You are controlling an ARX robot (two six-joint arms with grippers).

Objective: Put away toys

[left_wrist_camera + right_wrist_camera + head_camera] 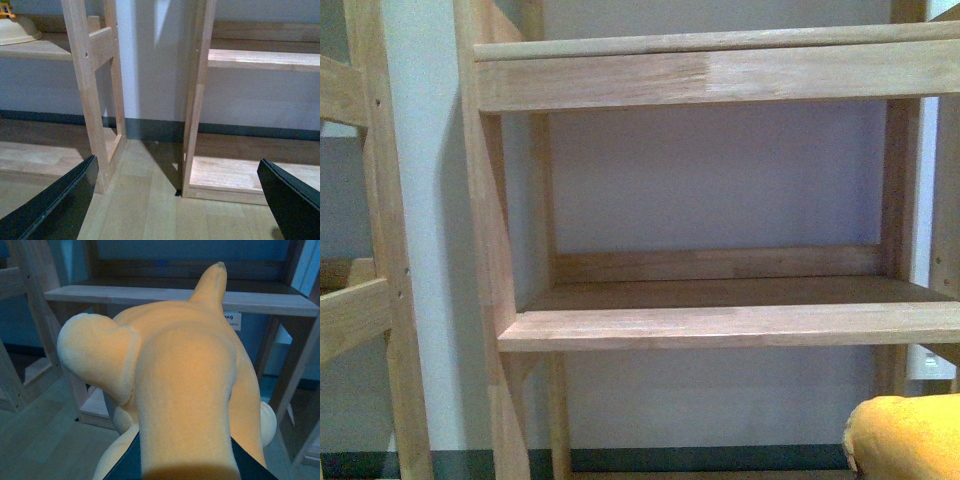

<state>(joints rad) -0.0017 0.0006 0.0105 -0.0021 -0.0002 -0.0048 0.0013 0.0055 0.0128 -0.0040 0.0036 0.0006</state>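
An orange-yellow plush animal [185, 380] fills the right wrist view, with my right gripper [182, 460] shut on it; the dark fingers [125, 462] show on either side of its body. A corner of the same plush [910, 435] pokes into the front view at the bottom right, below the wooden shelf board [720, 325]. My left gripper [180, 200] hangs open over the wooden floor, nothing between its black fingers [60, 205], facing the feet of two shelf units.
A wooden shelf unit [510, 200] with an upper board [710, 75] stands straight ahead against a pale wall. A second rack [370, 290] stands to its left. A cream bowl [17, 32] sits on a shelf of the left rack. A white label [231, 320] hangs under the shelf.
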